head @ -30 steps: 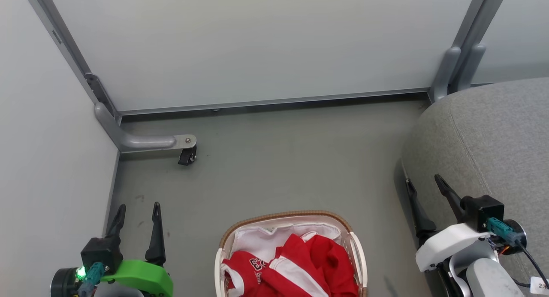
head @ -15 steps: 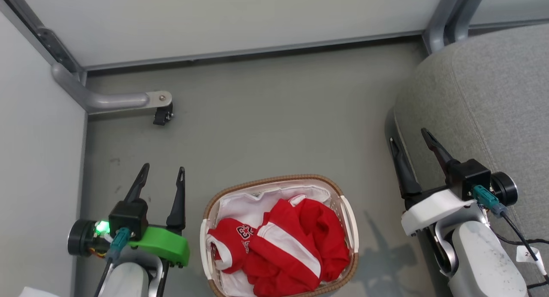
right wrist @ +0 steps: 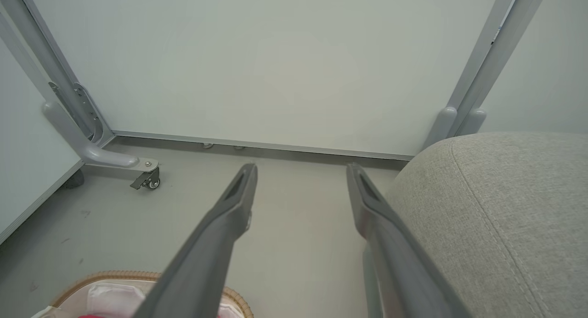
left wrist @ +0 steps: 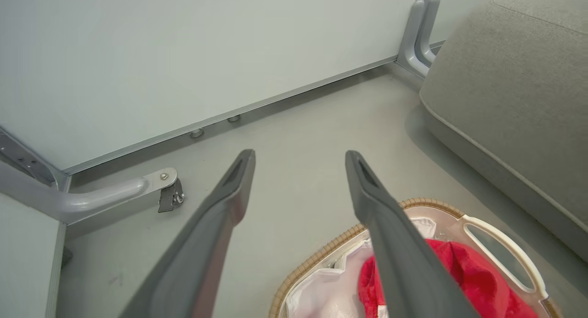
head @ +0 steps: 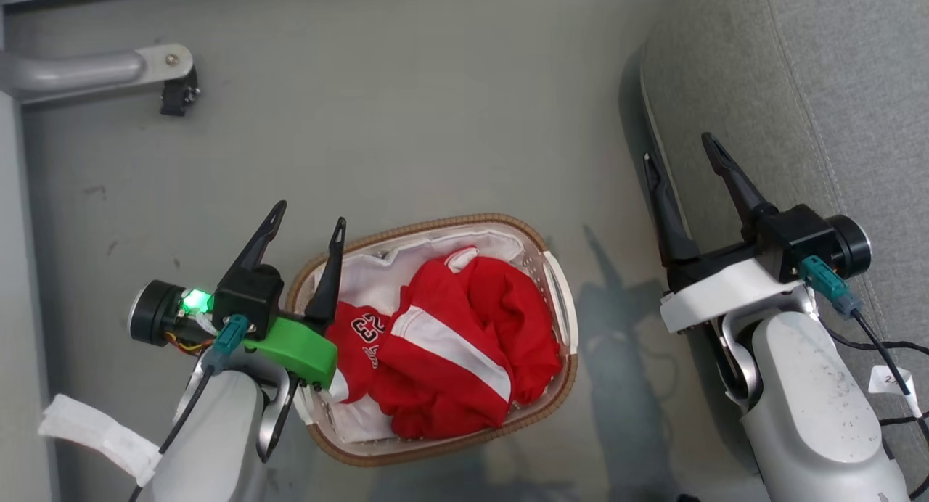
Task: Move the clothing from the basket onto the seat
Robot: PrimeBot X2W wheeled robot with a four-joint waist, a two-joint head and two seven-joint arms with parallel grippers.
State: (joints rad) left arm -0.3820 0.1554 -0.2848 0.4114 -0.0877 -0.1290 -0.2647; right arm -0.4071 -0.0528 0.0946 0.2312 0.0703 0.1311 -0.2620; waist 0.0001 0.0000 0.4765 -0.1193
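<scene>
Red striped fabric clothing (head: 450, 342) in oval white plastic basket (head: 464, 220) | left gripper (head: 310, 212) spread, basket's 10 o'clock | right gripper (head: 676, 146) spread, 2 o'clock

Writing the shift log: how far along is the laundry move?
Done: nothing yet; the seat is bare where visible. In hand: nothing; the left gripper and right gripper hang open and empty. Left: the red clothing lies in the basket, all to be moved.

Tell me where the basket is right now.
In the head view the basket sits on the grey floor at lower centre. The left gripper is at its left rim and the seat lies to its right.
</scene>
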